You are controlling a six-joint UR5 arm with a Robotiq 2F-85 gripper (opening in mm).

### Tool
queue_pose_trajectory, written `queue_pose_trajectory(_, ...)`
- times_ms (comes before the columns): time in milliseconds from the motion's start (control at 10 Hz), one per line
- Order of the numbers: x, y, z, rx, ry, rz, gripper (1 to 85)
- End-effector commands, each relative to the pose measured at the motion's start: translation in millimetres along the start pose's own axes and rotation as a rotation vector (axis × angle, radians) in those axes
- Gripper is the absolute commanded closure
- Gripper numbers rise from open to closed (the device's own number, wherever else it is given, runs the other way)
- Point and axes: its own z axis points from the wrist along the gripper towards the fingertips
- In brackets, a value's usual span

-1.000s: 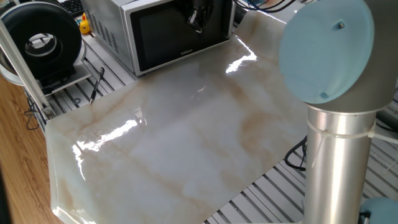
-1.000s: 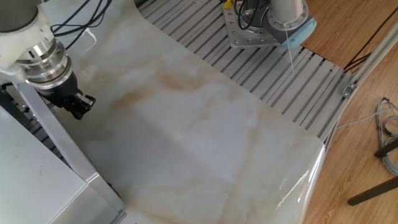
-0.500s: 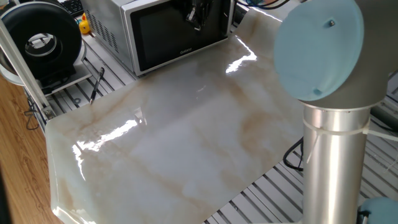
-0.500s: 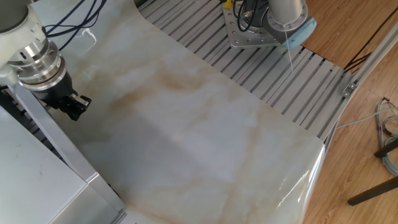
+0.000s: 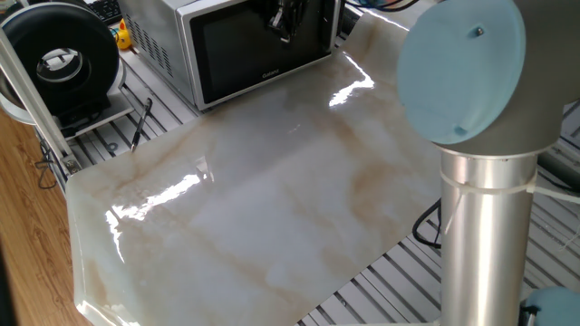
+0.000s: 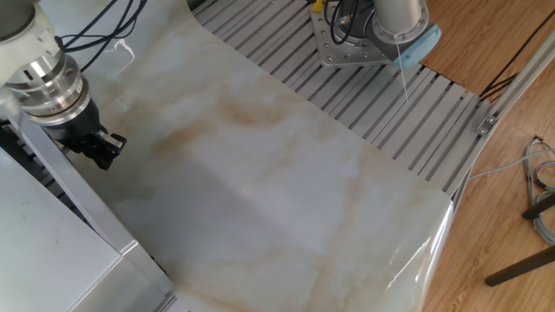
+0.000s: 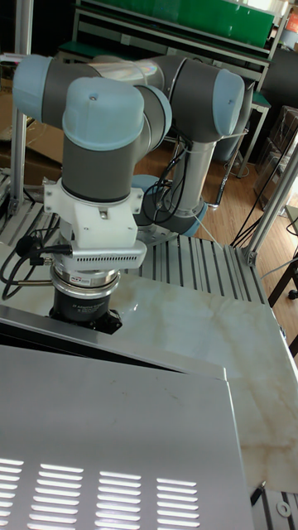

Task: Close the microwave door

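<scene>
at the far left corner of the tabletop sits a black-and-white spool device [image 5: 62, 56] on the slatted metal bench [image 5: 154, 109], a small yellow toy [image 5: 123, 36] behind it. next along the far edge is the microwave [image 5: 161, 41], vented side wall toward the spool, dark glass front toward the slab. the microwave door [image 5: 254, 50] stands ajar, with a clear gap to the front frame; it hasn't latched. the gripper [image 5: 288, 20] is right at the door's upper right part, by the handle side, apparently touching the glass. fingers [image 6: 102, 149] read as close together in the other fixed view, holding nothing, but i can't tell for sure if they're fully shut. tall fixed view only shows the wrist flange above the microwave top, fingertips hidden.

risks, as i judge them:
- door not latched: if the arm backs off early it could spring back out.
- pushing harder on a closed door could slide the whole microwave toward the far edge, nothing visibly clamps it.
- contact on glass, not frame: a fingertip could skid sideways into the handle.

surface: glossy marble-pattern slab [image 5: 272, 199], strong glare streaks, nothing on it. right of it the arm's column [image 5: 485, 226] fills the near right corner. room: wood floor [image 6: 512, 173], aluminium frame posts, loose cables.
</scene>
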Motion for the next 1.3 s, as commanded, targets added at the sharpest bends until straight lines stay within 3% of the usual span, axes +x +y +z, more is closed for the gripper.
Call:
queue_pose_trajectory(0,-3.1,2.3,-1.7,-0.013,-0.014,0.01,84.3)
queue_pose_trajectory(100,-1.6,-1.9,-1.7,0.003,-0.009,0.013,84.3)
queue_pose_trajectory(900,9.7,-6.5,7.4,0.009,-0.012,0.012,84.3)
queue_pose_trajectory(1200,16.0,-8.7,10.2,0.016,0.006,-0.002,84.3)
